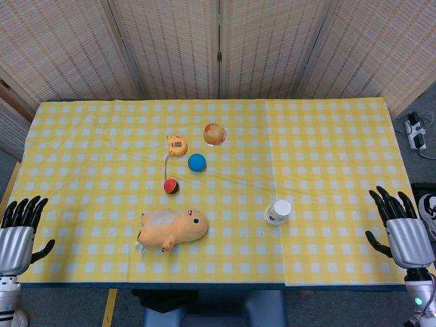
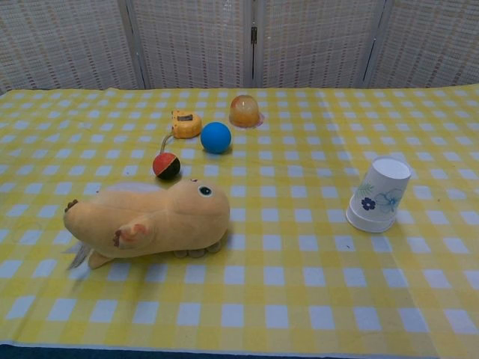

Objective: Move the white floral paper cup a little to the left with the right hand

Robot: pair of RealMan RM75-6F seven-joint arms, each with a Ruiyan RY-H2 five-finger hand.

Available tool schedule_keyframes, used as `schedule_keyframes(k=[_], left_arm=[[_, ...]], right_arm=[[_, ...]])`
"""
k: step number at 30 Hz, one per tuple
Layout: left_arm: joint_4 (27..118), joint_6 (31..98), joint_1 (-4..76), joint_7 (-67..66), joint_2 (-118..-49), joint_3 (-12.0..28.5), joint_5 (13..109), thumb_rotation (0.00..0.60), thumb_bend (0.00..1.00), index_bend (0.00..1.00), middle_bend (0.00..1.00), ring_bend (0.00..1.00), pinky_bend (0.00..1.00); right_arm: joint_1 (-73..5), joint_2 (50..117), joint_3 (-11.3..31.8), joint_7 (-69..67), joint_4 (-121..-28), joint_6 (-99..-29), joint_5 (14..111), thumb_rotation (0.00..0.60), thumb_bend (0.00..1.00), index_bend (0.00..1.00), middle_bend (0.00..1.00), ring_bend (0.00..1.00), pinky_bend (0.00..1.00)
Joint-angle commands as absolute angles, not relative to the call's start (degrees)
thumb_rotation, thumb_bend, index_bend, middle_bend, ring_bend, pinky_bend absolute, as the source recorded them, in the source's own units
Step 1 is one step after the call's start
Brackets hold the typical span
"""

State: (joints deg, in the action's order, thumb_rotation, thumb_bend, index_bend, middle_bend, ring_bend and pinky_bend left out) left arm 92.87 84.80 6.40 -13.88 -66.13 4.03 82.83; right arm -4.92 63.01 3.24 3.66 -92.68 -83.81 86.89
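The white floral paper cup (image 1: 278, 212) (image 2: 379, 194) stands upside down on the yellow checked tablecloth, right of centre near the front edge. My right hand (image 1: 402, 229) hovers beyond the table's right front corner, fingers spread, holding nothing, well to the right of the cup. My left hand (image 1: 18, 229) sits off the left front corner, fingers apart and empty. Neither hand shows in the chest view.
An orange plush toy (image 1: 170, 229) (image 2: 150, 220) lies left of the cup. Behind it are a red-black ball (image 1: 171, 186), a blue ball (image 1: 197, 162), a small orange gadget (image 1: 177, 146) and an orange dome (image 1: 214, 133). A power strip (image 1: 415, 131) lies on the floor right.
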Motion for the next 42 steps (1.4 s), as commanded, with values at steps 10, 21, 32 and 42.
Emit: schedule_keyframes(k=[10, 21, 32, 42], left_arm=[[93.6, 85.0, 6.1, -13.9, -66.0, 3.6, 82.8, 0.6, 0.28, 0.12, 0.1, 0.07, 0.0], [94.6, 84.6, 5.7, -13.8, -65.4, 3.2, 82.1, 0.6, 0.28, 0.13, 0.1, 0.07, 0.0], [94.9, 82.9, 6.2, -13.9, -65.2, 3.1, 81.2, 0.6, 0.28, 0.13, 0.1, 0.07, 0.0], [94.4, 82.2, 6.1, -13.1, -65.2, 2.8, 80.4, 0.6, 0.28, 0.13, 0.09, 0.07, 0.0]], right_arm=[[-5.2, 62.6, 2.7, 2.6, -92.6, -83.3, 87.5, 0.6, 0.34, 0.07, 0.07, 0.15, 0.05], [-8.9, 62.1, 1.6, 2.6, -94.6, -76.7, 89.2, 0.6, 0.34, 0.07, 0.07, 0.12, 0.05], [-19.0, 61.3, 3.9, 4.4, -100.1, -62.5, 86.9, 0.6, 0.34, 0.09, 0.12, 0.14, 0.06], [-28.2, 63.4, 6.7, 6.7, -101.2, -49.8, 79.9, 0.6, 0.34, 0.18, 0.11, 0.13, 0.06]])
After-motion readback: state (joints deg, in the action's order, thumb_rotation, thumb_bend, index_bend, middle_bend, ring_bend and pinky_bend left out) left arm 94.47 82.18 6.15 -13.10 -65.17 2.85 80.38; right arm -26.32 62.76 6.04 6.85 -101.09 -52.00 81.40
